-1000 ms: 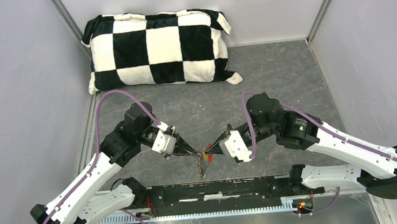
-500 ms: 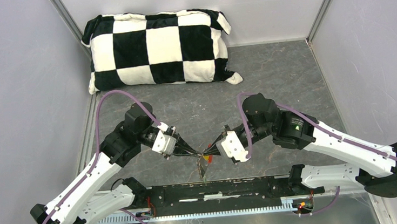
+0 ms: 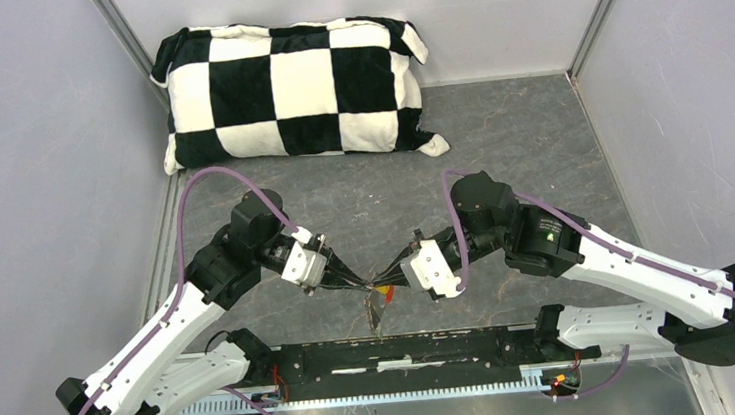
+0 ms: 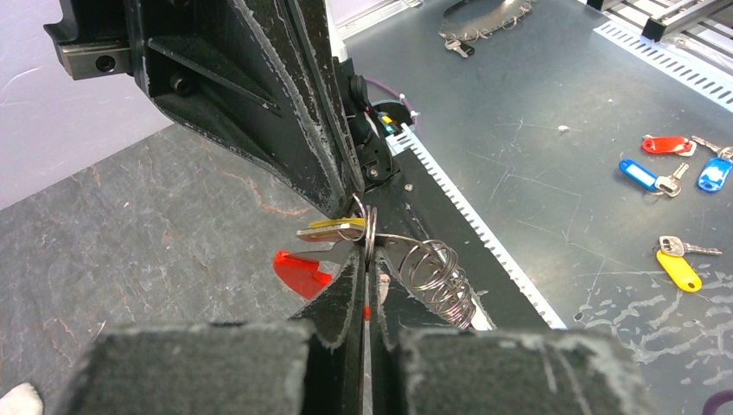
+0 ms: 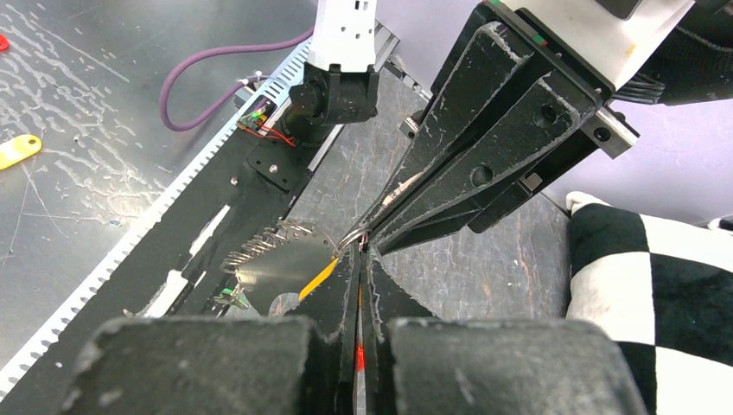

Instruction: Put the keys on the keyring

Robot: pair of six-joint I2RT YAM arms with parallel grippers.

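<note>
My two grippers meet tip to tip over the near middle of the table. The left gripper point(image 4: 366, 252) is shut on the keyring point(image 4: 370, 230), a thin metal ring with a wire coil point(image 4: 437, 278) and a red tag point(image 4: 301, 271) hanging from it. The right gripper point(image 5: 360, 252) is shut too, its tips pinched at the top of that ring. The yellow key point(image 4: 331, 228) lies on the ring just under those tips, also seen as the yellow key point(image 5: 318, 277). A small green key point(image 5: 226, 292) hangs at the coil's far end.
A black-and-white checked pillow point(image 3: 293, 89) lies at the back. The black base bar point(image 3: 406, 350) runs along the near edge. Grey walls close in on both sides. Several other tagged keys point(image 4: 670, 177) lie on the metal surface beyond the bar.
The right arm's wrist has shifted a little to the left, toward the left gripper. The left arm and the ring have stayed put.
</note>
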